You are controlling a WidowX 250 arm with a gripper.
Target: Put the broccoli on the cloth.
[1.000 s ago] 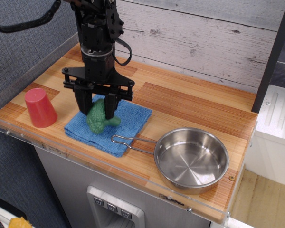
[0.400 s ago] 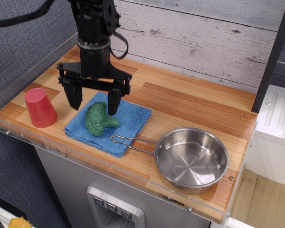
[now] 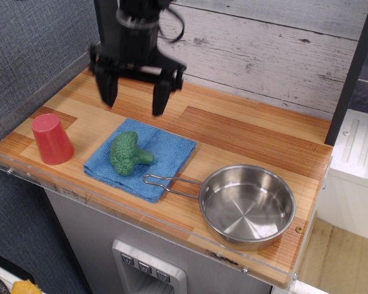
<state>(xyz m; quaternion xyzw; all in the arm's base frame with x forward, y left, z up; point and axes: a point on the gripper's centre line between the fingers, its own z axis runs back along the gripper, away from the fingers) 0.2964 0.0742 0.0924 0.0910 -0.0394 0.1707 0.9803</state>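
The dark-green broccoli [image 3: 129, 155] lies on its side on the blue cloth [image 3: 165, 153], head to the left, stalk to the right. The cloth lies flat on the wooden counter, left of centre. My gripper [image 3: 135, 101] hangs open and empty well above the cloth's far edge. Its two dark fingers [image 3: 160, 99] are spread wide and blurred. Nothing is between them.
A red cup [image 3: 51, 139] stands upside down left of the cloth. A steel pan [image 3: 248, 205] sits at the front right, its wire handle [image 3: 165, 182] reaching over the cloth's near corner. A clear rim [image 3: 141, 214] edges the counter. A plank wall stands behind.
The gripper was around the broccoli on the cloth, then opened and let it go. It has since risen and drawn back. The broccoli stays on the cloth.
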